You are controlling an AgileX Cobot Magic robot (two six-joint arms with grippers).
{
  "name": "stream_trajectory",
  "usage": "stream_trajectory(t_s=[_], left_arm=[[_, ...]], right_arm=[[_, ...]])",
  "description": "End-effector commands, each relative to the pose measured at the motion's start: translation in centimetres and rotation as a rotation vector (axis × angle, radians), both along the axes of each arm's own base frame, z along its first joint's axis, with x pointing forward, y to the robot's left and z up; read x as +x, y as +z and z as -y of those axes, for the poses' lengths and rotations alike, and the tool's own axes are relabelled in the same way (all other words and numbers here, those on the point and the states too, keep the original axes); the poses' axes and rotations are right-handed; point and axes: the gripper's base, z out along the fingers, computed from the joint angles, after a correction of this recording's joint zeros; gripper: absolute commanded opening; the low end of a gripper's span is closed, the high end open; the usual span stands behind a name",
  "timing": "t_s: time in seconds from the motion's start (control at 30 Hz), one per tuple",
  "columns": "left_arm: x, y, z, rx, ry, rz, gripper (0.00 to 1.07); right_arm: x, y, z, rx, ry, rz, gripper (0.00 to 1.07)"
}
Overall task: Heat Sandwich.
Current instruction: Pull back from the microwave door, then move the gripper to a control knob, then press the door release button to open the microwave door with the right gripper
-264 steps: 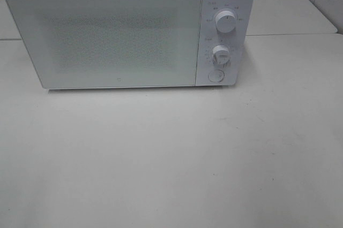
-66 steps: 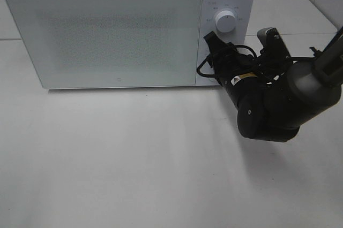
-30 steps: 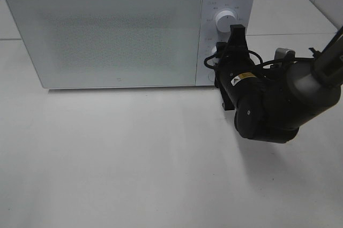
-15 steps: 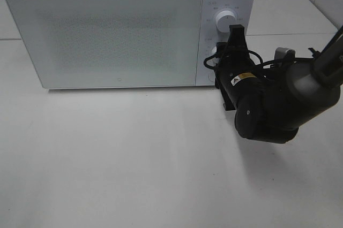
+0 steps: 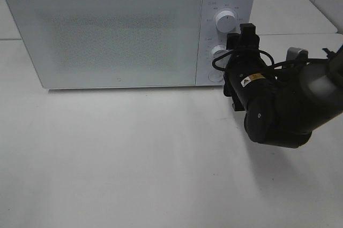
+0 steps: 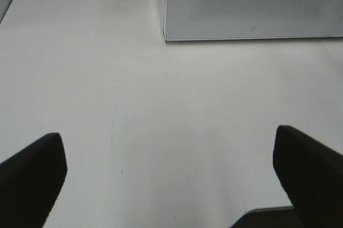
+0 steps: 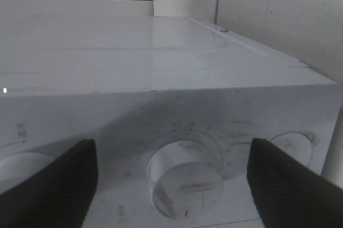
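Observation:
The sandwich is out of view; the white microwave (image 5: 107, 35) stands with its door closed. My right gripper (image 5: 238, 43) sits open just in front of the control panel. Its fingers (image 7: 48, 185) stand apart on either side of the lower dial (image 7: 185, 185) without touching it. That lower dial (image 5: 220, 53) lies below the upper dial (image 5: 225, 21). My left gripper (image 6: 171, 185) is open over the bare table, with the microwave (image 6: 252, 3) ahead of it. It does not show in the exterior view.
A round button (image 5: 215, 75) sits under the lower dial, also seen as the button (image 7: 292, 147) in the right wrist view. The white table (image 5: 134, 158) extends in front of the microwave. A tiled wall rises behind at the right.
My right gripper has opened off the lower dial and drawn back slightly to the right. Earlier it had turned at the dial. The left gripper has not moved.

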Motion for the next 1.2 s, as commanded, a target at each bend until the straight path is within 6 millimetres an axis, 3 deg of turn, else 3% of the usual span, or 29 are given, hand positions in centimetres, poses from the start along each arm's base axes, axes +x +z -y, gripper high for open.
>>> stream_trajectory(t_s=[0.03,0.5,0.77,0.8,1.2], left_arm=[[-0.2,0.0,0.0,-0.008,0.005,0.023,0.98],[-0.2,0.0,0.0,-0.008,0.005,0.023,0.98],[-0.2,0.0,0.0,-0.008,0.005,0.023,0.98],[-0.2,0.0,0.0,-0.008,0.005,0.023,0.98],[-0.2,0.0,0.0,-0.008,0.005,0.023,0.98]], right_arm=[[-0.4,0.8,0.3,-0.026,0.023,0.033,0.76],[-4.4,2.8,1.1,-0.189,0.227,-0.073,0.76],[-6.6,5.0,1.3,-0.502,0.435,-0.202,0.76],[-7.0,5.7,1.4,-0.602,0.491,-0.194,0.76],[-9.2,7.7,1.0,-1.069,0.867,-0.189,0.76]])
